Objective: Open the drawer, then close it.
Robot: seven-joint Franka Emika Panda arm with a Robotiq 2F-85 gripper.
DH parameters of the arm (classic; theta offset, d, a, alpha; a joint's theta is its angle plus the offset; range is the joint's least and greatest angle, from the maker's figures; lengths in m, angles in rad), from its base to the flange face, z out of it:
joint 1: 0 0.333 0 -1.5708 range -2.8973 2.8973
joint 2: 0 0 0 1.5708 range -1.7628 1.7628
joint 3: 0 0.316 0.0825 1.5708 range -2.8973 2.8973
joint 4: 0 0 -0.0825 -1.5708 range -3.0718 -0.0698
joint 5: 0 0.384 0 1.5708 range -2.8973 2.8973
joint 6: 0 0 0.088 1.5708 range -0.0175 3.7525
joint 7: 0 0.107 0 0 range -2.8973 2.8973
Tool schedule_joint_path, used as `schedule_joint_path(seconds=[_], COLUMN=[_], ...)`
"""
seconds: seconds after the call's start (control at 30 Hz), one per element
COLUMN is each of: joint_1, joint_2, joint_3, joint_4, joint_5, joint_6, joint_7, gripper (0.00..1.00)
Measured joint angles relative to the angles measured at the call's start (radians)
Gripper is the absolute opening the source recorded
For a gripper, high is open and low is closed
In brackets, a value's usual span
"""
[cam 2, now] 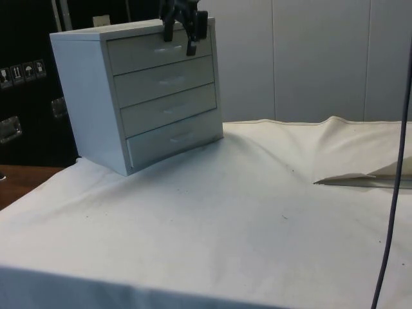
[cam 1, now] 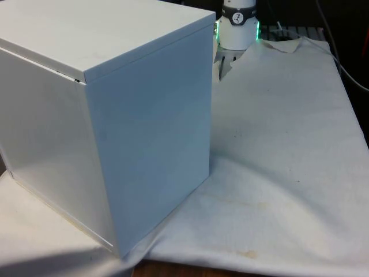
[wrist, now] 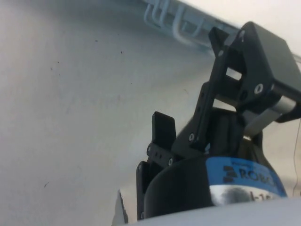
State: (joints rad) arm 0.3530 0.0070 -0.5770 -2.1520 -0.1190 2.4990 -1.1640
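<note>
A white chest of drawers (cam 2: 145, 90) stands toward one end of the table, four drawers stacked one above another, each with a small pale handle. From across the table it turns its blank back and side (cam 1: 104, 127) to the onlooker and hides the drawer fronts. In the side view all four drawers look flush and shut.

The black gripper (cam 2: 183, 26) hangs at the top front edge of the chest, right by the handle (cam 2: 168, 49) of the top drawer (cam 2: 161, 51). One finger (cam 2: 191, 46) reaches down over that drawer's face. In the wrist view the gripper (wrist: 188, 141) looks down along the drawer fronts, with a row of pale handles (wrist: 174, 21) in line below it. The fingers are apart, but I cannot tell whether they have the handle between them; it looks close, but contact is not clear.

My reading is that the opening has not begun: the arm is lining up on the top handle. The next move would call for getting the fingers around or behind that handle, then pulling straight out along the drawer's run. A pull off that line could drag the light chest across the cloth instead.

The table is covered by a white cloth (cam 2: 225, 219), a little speckled and stained, rumpled into a ridge and a turned-up fold (cam 2: 360, 179) well away from the chest. Bare wood shows at the table's corner (cam 2: 19, 183). Dark cabinets (cam 2: 26, 84) stand behind on one side, and pale wall panels (cam 2: 309, 58) on the other.
</note>
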Motion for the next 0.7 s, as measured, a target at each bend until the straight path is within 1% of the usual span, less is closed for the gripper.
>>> schedule_joint_path(seconds=[0.3, 0.57, 0.7], joint_1=[0.0, 0.001, 0.001], joint_2=[0.005, 0.016, 0.016], joint_3=[0.0, 0.004, 0.004], joint_4=[-0.003, -0.022, -0.024], joint_5=[0.0, 0.0, 0.0], joint_6=[0.005, 0.036, 0.039], joint_7=[0.001, 0.011, 0.011], gripper=[1.0, 1.0, 1.0])
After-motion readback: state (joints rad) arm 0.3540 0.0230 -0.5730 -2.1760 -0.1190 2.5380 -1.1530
